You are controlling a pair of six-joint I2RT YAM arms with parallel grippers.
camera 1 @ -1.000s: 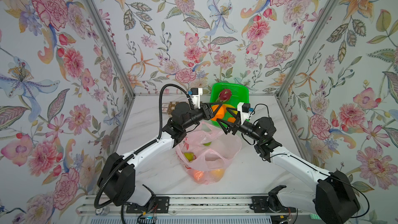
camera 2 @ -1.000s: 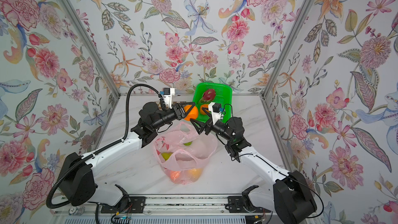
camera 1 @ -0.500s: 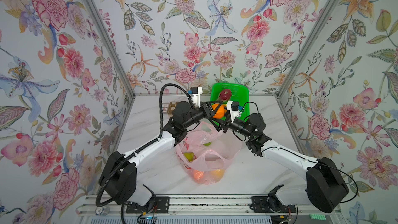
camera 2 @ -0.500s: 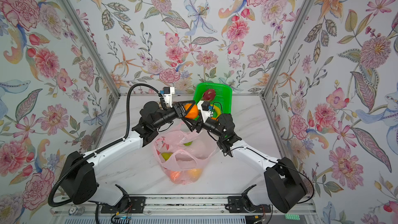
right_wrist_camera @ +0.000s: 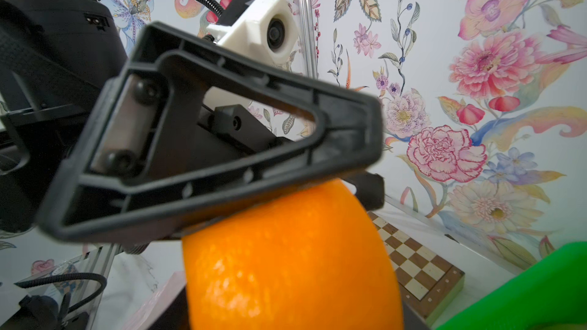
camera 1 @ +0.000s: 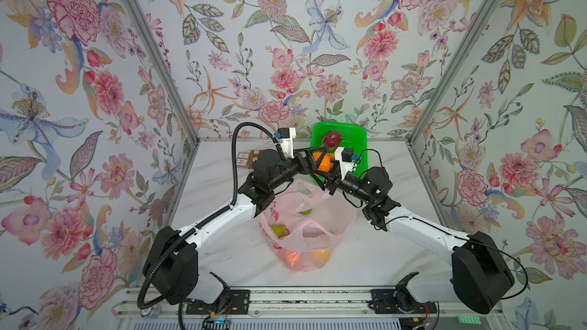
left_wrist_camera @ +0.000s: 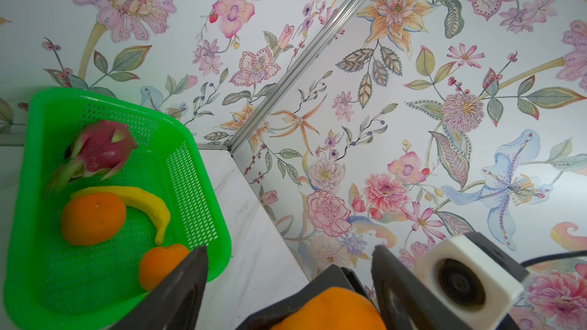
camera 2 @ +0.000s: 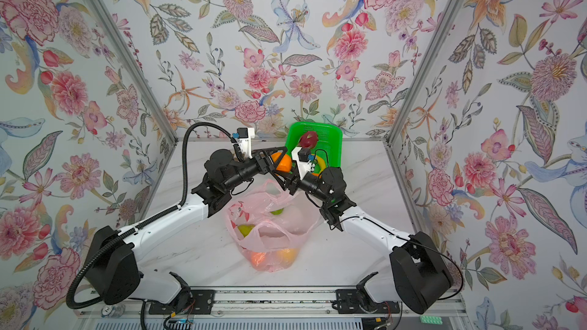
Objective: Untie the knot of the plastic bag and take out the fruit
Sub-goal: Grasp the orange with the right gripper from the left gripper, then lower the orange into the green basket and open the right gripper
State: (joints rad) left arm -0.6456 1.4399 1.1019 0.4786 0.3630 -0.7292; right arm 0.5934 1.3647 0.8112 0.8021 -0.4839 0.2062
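An orange [camera 1: 322,161] [right_wrist_camera: 289,258] hangs above the front left corner of the green basket, where both grippers meet. My right gripper [camera 1: 327,170] is shut on it, and the orange fills the space between its fingers in the right wrist view. My left gripper [left_wrist_camera: 289,250] stands open, its fingers spread on either side of the orange [left_wrist_camera: 330,311]. The pink plastic bag [camera 1: 305,217] [camera 2: 273,217] lies slack and open on the table below, with green fruit [camera 1: 278,230] and orange fruit [camera 1: 292,257] inside. The knot is out of view.
The green basket [left_wrist_camera: 127,100] [camera 1: 355,134] stands at the back wall and holds a dragon fruit [left_wrist_camera: 101,150], a banana [left_wrist_camera: 149,201] and two oranges [left_wrist_camera: 92,219]. A small chessboard [right_wrist_camera: 416,268] [camera 1: 246,157] lies at the back left.
My right gripper has reached left to the orange and closed on it. My left gripper, which held the orange, has opened its jaws.
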